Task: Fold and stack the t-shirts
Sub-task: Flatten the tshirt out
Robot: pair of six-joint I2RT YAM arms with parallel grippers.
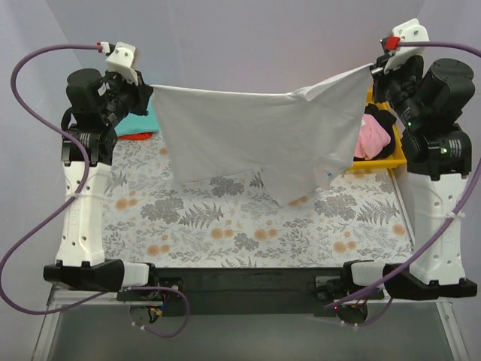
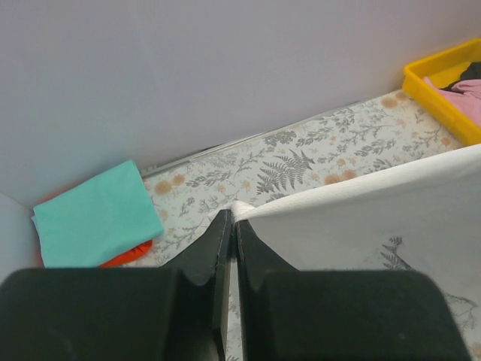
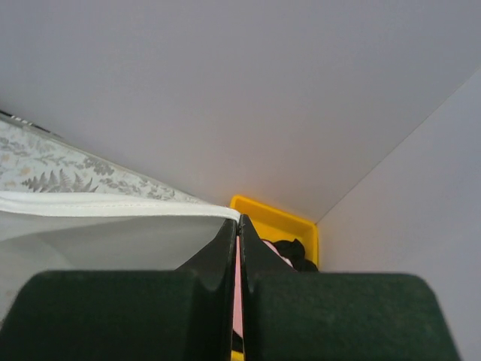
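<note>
A floral-print table cloth [image 1: 248,226] covers the table, above which two arms hold a white t-shirt [image 1: 248,135] spread in the air, just left of the yellow bin [image 1: 376,163]. The left gripper [image 1: 146,89] and right gripper [image 1: 373,69] each pinch a top corner, jaws closed tight. Far left of the bin, a folded teal t-shirt [image 2: 94,214] lies on an orange t-shirt [image 2: 128,256]. A pink t-shirt [image 1: 372,139] and a black t-shirt [image 1: 383,119] sit inside the bin. Two look done; three remain.

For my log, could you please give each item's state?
white t-shirt: unfolded, held aloft
left gripper: shut on white t-shirt
right gripper: shut on white t-shirt
teal t-shirt: folded, atop orange t-shirt
orange t-shirt: flat, mostly covered
pink t-shirt: crumpled in yellow bin
black t-shirt: crumpled, same bin
</note>
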